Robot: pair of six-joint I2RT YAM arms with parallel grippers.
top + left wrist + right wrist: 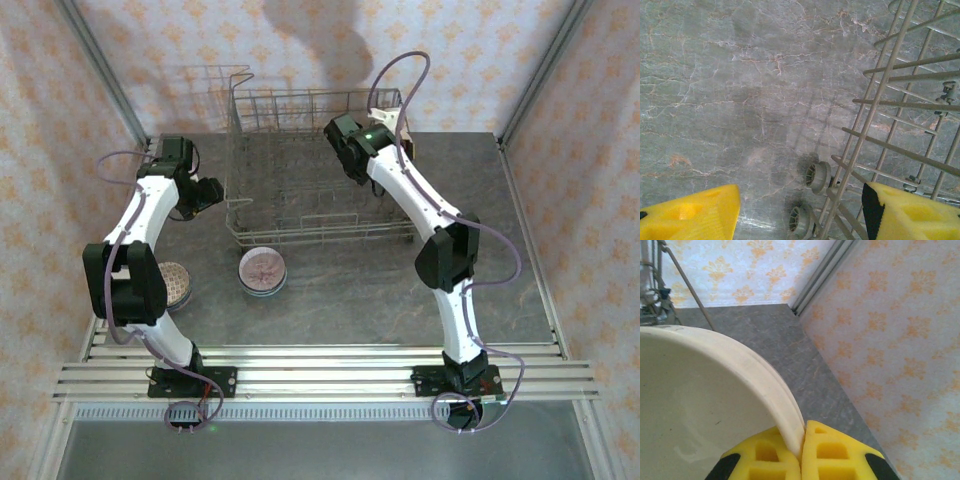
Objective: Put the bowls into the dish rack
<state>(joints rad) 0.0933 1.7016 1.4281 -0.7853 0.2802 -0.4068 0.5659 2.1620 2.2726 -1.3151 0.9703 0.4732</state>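
Bowl (700, 405) rim between right jaws — rest cut off

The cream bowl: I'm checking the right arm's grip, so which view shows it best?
Right wrist view: the cream bowl is close up, its rim pinched in the right gripper. In the top external view it is a small cream patch at the far right corner of the dish rack.

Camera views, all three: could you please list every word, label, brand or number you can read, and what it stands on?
No text can be read anywhere.
The dish rack, the cream bowl and the pink bowl carry no lettering.
The wallpaper shows only an orange floral pattern.
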